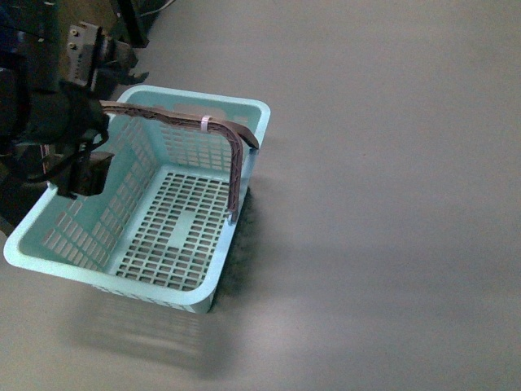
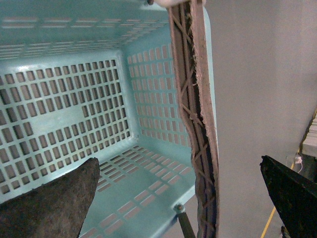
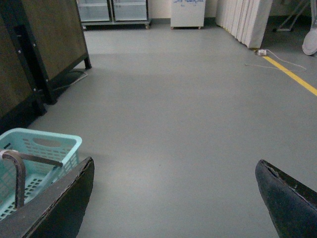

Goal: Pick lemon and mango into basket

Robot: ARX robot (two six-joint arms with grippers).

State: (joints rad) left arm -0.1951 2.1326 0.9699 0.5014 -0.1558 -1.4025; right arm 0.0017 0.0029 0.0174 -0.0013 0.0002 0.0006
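Note:
The light-blue slotted basket (image 1: 195,96) sits on the grey floor at the left of the front view, with nothing inside it. Its brown handle (image 1: 236,163) stands upright. My left gripper (image 1: 122,69) hangs over the basket's far left corner. In the left wrist view this gripper (image 2: 183,198) is open and the handle (image 2: 190,74) runs between its fingers without being held, the basket wall (image 2: 59,99) behind. My right gripper (image 3: 176,198) is open over bare floor, with the basket (image 3: 49,144) off to one side. The lemon and the mango are out of view.
Dark wood-panelled furniture (image 3: 44,49) stands beyond the basket. White cabinets (image 3: 188,12) line the far wall. A yellow floor line (image 3: 292,74) and a thin cable (image 3: 277,59) run along one side. Grey floor (image 1: 391,204) stretches to the basket's right.

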